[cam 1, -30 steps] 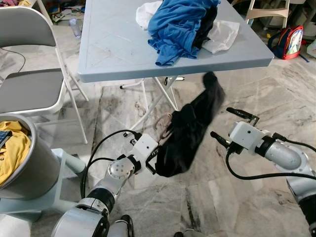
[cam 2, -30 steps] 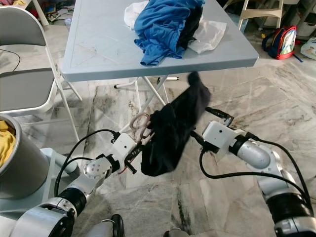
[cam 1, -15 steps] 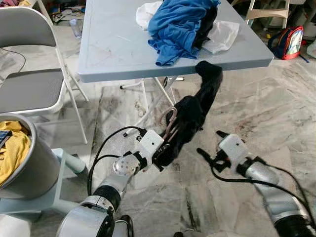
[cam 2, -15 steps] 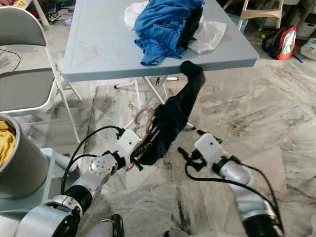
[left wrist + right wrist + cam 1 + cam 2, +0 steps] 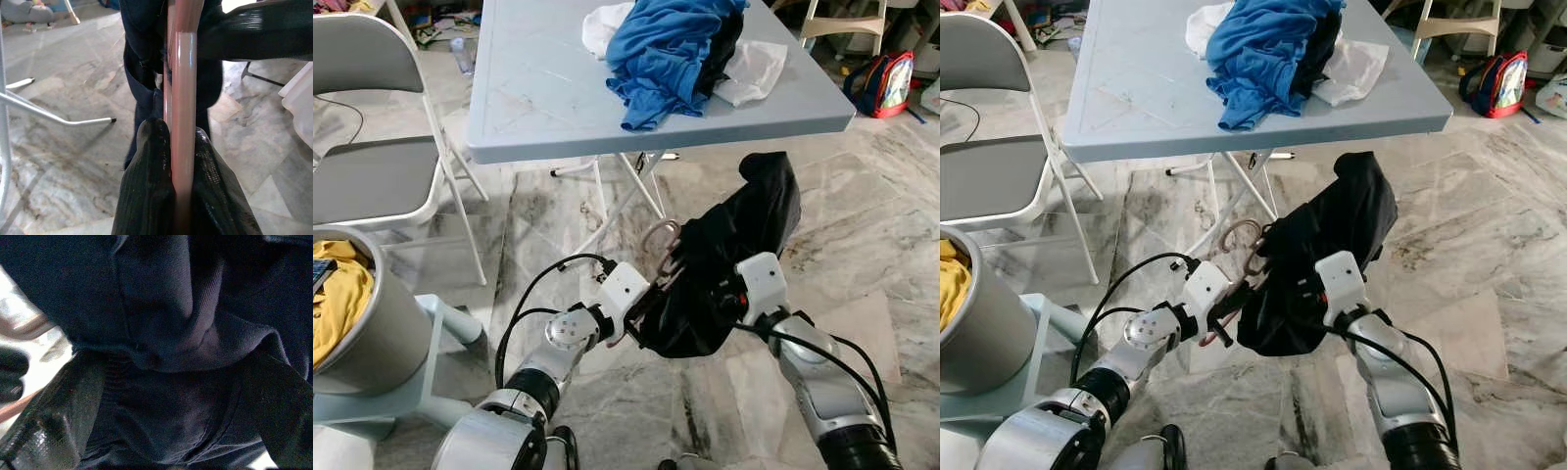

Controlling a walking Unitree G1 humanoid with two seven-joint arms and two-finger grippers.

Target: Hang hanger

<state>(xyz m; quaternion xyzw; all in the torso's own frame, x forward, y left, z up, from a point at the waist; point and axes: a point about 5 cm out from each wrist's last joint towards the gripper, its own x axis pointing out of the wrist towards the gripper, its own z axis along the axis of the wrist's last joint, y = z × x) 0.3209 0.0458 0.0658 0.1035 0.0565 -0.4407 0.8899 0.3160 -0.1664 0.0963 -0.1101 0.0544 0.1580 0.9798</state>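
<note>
A black garment [image 5: 734, 255] hangs bunched on a pink hanger [image 5: 658, 237] in the air in front of the table, above the floor. My left gripper [image 5: 641, 305] is shut on the hanger's pink bar [image 5: 183, 98], with the cloth draped just beyond its fingers. My right gripper [image 5: 724, 299] is pressed into the garment from the right, its tips buried in the cloth. In the right wrist view its fingers [image 5: 58, 416] stand wide apart, open, with the dark fabric [image 5: 161, 333] between them.
A grey folding table [image 5: 538, 98] stands ahead with a pile of blue, black and white clothes [image 5: 671, 49]. At the left are a folding chair [image 5: 372, 176] and a metal bin [image 5: 372, 333] holding yellow cloth. A backpack [image 5: 886, 83] lies far right on the marble floor.
My right gripper has swung in from the right and pushed into the garment. The garment's top has come off the table edge and bunched to the right. The left gripper has shifted slightly right.
</note>
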